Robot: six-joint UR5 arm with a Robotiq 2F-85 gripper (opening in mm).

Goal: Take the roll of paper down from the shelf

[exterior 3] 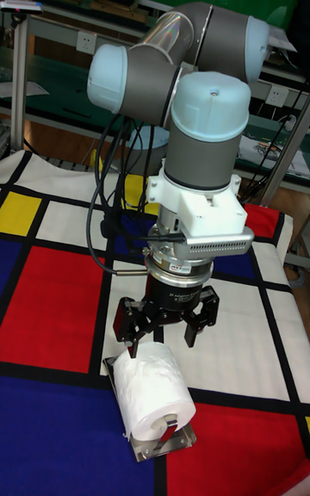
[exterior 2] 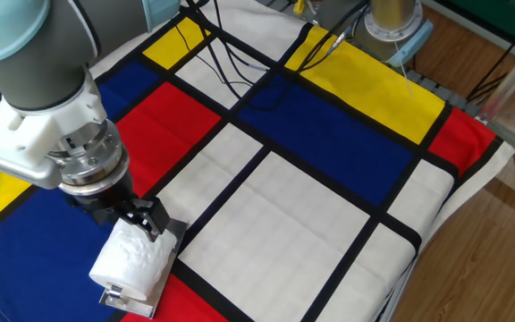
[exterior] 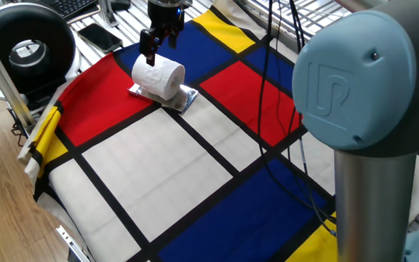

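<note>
The white embossed roll of paper (exterior: 158, 76) (exterior 2: 132, 259) (exterior 3: 153, 393) lies on its side on the shelf (exterior: 186, 99) (exterior 2: 125, 301) (exterior 3: 165, 446), a small shiny silver platform on the checkered cloth. My gripper (exterior: 156, 42) (exterior 2: 138, 217) (exterior 3: 164, 325) hangs just above the roll's rear end. It is open, its two black fingers (exterior 3: 129, 325) spread wide and holding nothing. The roll touches neither finger in the tall view.
A large black round device (exterior: 28, 47), a black phone (exterior: 99, 35) and a keyboard (exterior: 71, 6) sit past the cloth's far left edge. Black cables (exterior: 271, 109) trail across the cloth. The arm's grey-blue elbow (exterior: 362, 94) fills the right foreground.
</note>
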